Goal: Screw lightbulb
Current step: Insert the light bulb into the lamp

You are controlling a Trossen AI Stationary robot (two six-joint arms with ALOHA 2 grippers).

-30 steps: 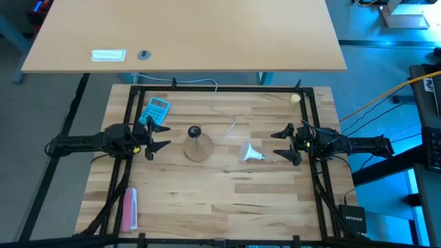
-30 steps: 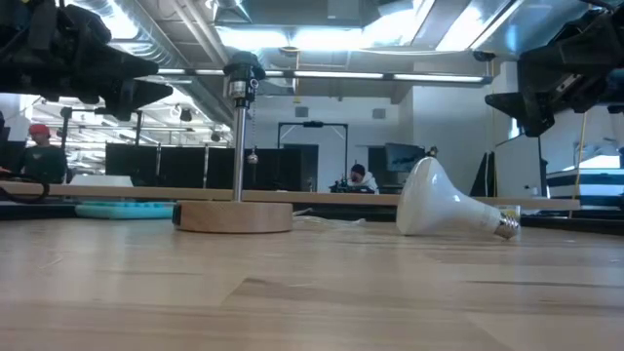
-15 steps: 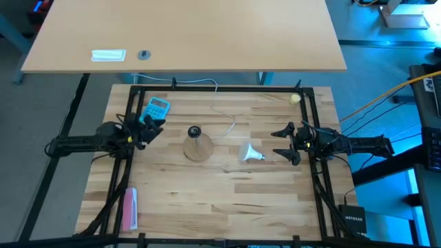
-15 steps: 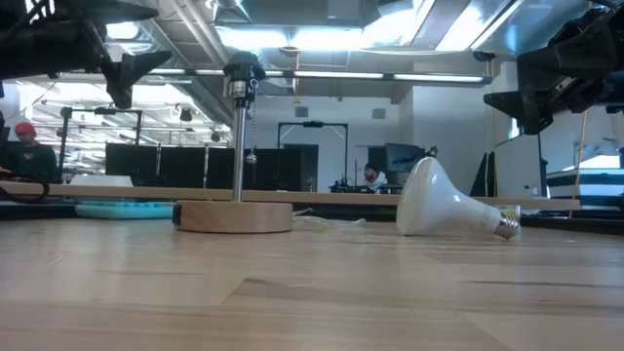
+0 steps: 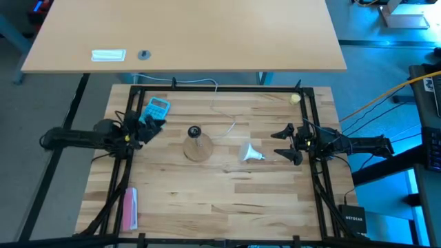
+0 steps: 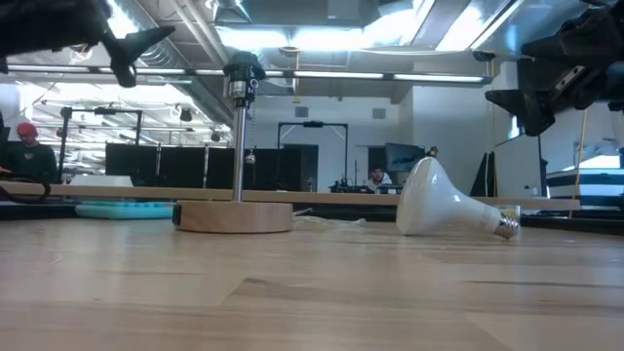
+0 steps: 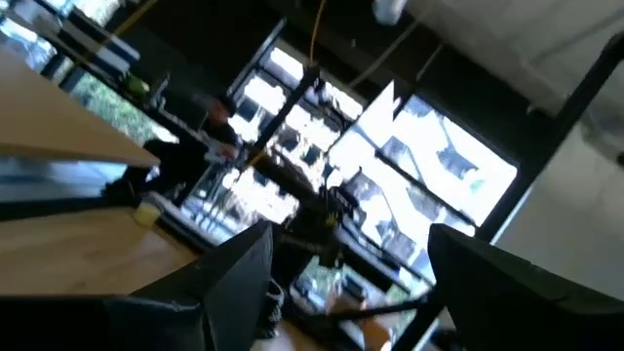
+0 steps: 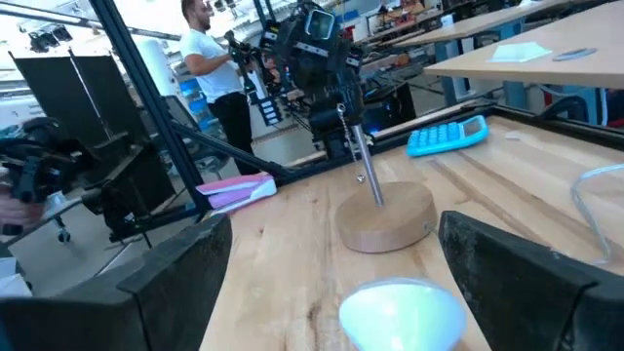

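We see the lightbulb (image 5: pixel 251 153) lying on its side on the tabletop (image 5: pixel 227 200), screw base toward the right tool (image 5: pixel 283 145), which is spread and just beside it. The left tool (image 5: pixel 153 125), well apart, also looks spread, we think

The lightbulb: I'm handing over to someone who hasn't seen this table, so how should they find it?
Start at the butcher-block table and find the round wooden disc with its upright socket post near the middle. The lightbulb lies on its side between that disc and the right end effector. It is the only white, cone-shaped thing there, with a silvery screw base.
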